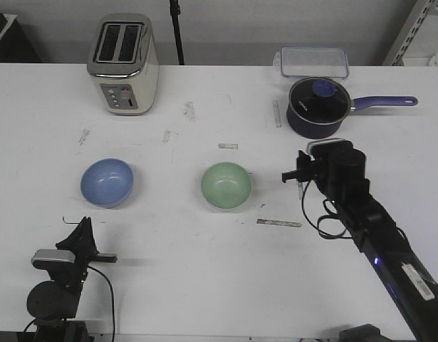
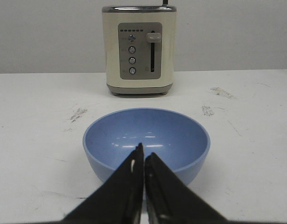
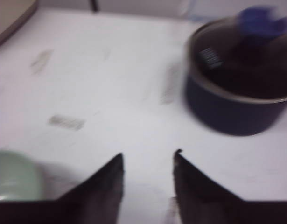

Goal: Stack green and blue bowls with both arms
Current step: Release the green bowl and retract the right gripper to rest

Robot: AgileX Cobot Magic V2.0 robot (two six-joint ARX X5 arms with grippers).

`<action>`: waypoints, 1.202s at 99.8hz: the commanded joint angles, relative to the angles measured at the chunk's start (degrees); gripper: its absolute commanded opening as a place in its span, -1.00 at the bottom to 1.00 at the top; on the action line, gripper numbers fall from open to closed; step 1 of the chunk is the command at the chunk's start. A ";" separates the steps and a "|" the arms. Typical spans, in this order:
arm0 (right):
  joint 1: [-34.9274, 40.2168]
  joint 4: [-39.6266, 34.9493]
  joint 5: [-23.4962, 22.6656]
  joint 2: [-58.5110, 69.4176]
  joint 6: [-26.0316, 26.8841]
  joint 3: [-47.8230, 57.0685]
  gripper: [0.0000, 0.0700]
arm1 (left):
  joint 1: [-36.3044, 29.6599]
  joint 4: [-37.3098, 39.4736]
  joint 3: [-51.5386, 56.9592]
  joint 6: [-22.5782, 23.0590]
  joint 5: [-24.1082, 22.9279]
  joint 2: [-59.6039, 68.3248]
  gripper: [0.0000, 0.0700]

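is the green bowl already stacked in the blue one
No, the green bowl sits alone on the table, well apart from the blue bowl, and both are empty.

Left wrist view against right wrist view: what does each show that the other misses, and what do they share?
Only the left wrist view shows the blue bowl and the toaster's control panel, behind the shut left pincer. Only the right wrist view shows the dark saucepan, an edge of the green bowl and the open right pincer. Both show the scuffed white table.
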 commanded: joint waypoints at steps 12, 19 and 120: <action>-5.01 6.93 -0.07 -8.55 -2.27 -9.90 -0.96 | 0.07 0.83 -1.29 0.31 -0.17 -0.11 -0.99; -7.15 9.22 -0.07 -12.41 -2.58 -14.03 -0.96 | 0.07 0.81 -1.29 0.31 -0.17 -0.11 -1.00; -12.46 1.92 -0.09 -60.70 -2.38 -31.19 -0.96 | 0.07 0.83 -1.29 0.31 -0.17 -0.11 -1.00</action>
